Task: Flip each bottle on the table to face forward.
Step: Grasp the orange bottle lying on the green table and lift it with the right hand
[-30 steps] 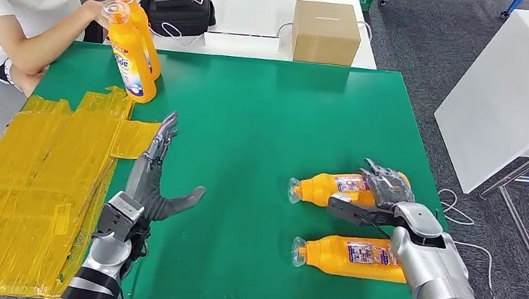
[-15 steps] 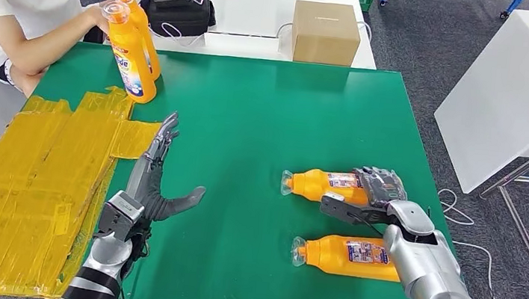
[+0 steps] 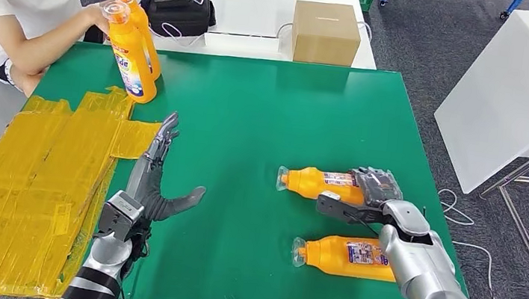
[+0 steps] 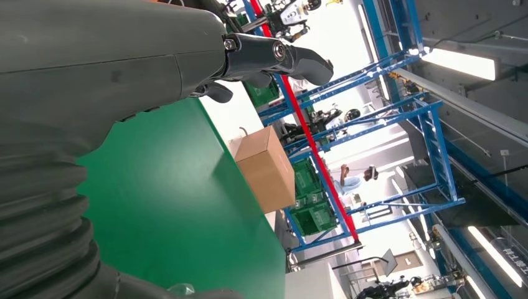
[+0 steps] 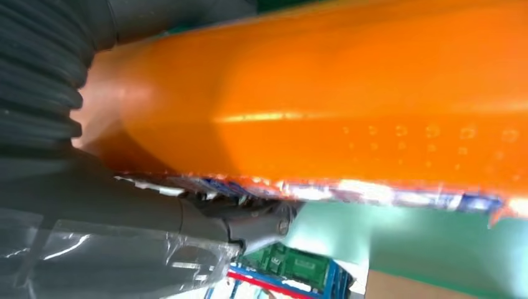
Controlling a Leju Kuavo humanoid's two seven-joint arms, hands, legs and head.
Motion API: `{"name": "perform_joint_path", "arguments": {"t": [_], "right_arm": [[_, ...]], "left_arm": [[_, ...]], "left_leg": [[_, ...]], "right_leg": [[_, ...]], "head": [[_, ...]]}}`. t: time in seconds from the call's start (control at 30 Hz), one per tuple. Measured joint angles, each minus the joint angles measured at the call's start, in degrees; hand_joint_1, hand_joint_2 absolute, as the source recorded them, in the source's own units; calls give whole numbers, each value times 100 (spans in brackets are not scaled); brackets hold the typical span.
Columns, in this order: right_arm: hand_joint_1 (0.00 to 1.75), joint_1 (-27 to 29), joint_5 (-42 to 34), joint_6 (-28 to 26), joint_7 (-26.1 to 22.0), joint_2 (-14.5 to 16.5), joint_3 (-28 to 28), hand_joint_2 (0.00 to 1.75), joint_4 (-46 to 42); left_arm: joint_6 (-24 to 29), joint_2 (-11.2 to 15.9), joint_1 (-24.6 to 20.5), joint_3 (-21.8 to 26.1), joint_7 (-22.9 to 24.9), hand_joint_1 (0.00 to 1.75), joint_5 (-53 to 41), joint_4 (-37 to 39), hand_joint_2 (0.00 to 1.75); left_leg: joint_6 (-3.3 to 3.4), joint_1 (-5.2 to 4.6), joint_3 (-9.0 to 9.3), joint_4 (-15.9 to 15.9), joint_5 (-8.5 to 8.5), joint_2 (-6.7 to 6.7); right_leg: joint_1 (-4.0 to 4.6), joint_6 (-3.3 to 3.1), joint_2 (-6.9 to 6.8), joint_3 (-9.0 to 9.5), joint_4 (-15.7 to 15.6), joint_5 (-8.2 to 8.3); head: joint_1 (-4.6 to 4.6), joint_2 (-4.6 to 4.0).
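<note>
Gripping the farther lying bottle (image 3: 321, 184) around its body, the right hand (image 3: 370, 195) has its fingers draped over the top of the label end and its thumb reaching underneath toward the neck; the right wrist view confirms the orange plastic pressed close against the palm (image 5: 124, 205), though it is too blurred to say how firmly the fingers bear on it. That bottle lies on its side on the green table (image 3: 265, 119), cap pointing away from the hand toward the table's middle. A second lying bottle (image 3: 343, 255) rests just beside the right forearm, on the near side of the hand, also cap toward the middle. The left hand (image 3: 149, 181) holds nothing, its fingers straight and spread with the thumb out, hovering well apart from both bottles.

To do the step well, the hand should probably roll the bottle about its long axis with the wrist, keeping the thumb under the body so the smooth plastic does not slip, and avoid dragging the forearm into the nearer bottle. Across the table, far beyond the left hand, two upright bottles (image 3: 131, 51) stand together with a person's hand (image 3: 96, 14) on them.
</note>
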Motion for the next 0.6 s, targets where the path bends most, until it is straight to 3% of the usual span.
{"name": "perform_joint_path", "arguments": {"t": [0.13, 0.33, 0.6], "right_arm": [[175, 406, -1355, -677, -402, 287, -595, 175, -779], [175, 901, -2814, -405, -895, 737, -1564, 175, -1986], [175, 1332, -3995, 33, -1730, 1324, -2387, 175, -2531]], "left_arm": [[-32, -1, 70, -7, 91, 0, -82, -84, 175], [-47, -5, 94, -85, 250, 0, -157, -140, 175], [-169, -28, -11, -185, 532, 0, -28, -104, 175]], "left_leg": [[0, 1, -5, 0, 0, 0], [0, 3, -14, -2, 0, -19], [0, 1, -14, -1, 0, -15]], "right_leg": [[1, 0, 0, -6, 1, 0], [2, -2, -14, -12, 0, -3], [-2, -1, -13, -14, -1, -2]], "head": [[-1, 0], [-1, 0], [0, 0]]}}
